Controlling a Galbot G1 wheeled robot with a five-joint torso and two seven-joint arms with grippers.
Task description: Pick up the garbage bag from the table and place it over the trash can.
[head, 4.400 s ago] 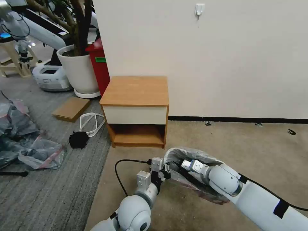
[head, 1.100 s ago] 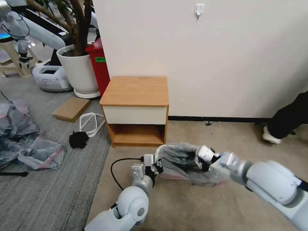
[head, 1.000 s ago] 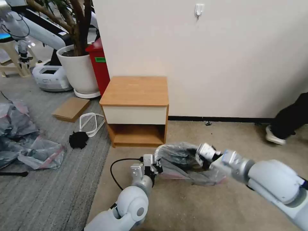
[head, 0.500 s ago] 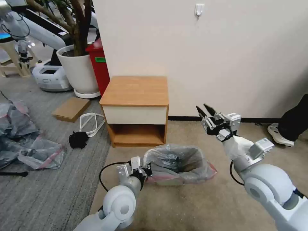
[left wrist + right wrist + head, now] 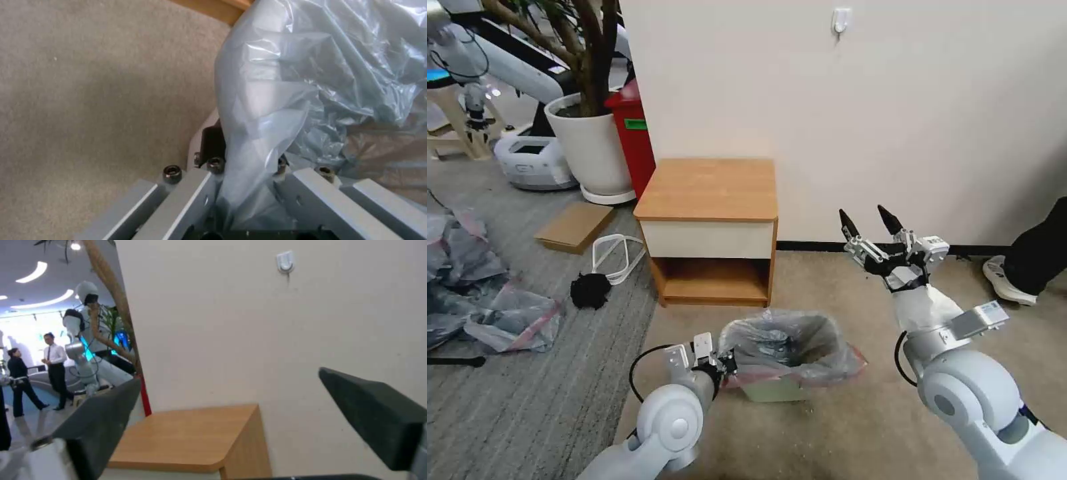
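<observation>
The garbage bag (image 5: pixel 787 340), grey and crinkly with a pink band, lies spread over the trash can (image 5: pixel 774 390); the bin's pale-green side shows below the plastic, on the carpet in front of the table (image 5: pixel 710 190). My left gripper (image 5: pixel 725 363) is shut on the bag's left edge. In the left wrist view the plastic (image 5: pixel 311 83) runs down between the left gripper's (image 5: pixel 247 173) closed jaws. My right gripper (image 5: pixel 870 223) hangs open in the air, up and to the right of the bin, holding nothing. In the right wrist view its spread fingers (image 5: pixel 373 413) frame the table (image 5: pixel 186 436).
A white plant pot (image 5: pixel 590 143) and a red bin (image 5: pixel 634 133) stand left of the table by the wall. Cardboard (image 5: pixel 575 225), a white cord loop (image 5: pixel 617 257), a black lump (image 5: pixel 590 290) and a heap of bags (image 5: pixel 487 300) lie at left. A person's shoe (image 5: pixel 1007 280) is at far right.
My right gripper has let go of the bag, come out of the bin, risen up to the right and opened. The bag has settled over the bin; my left arm drew back slightly.
</observation>
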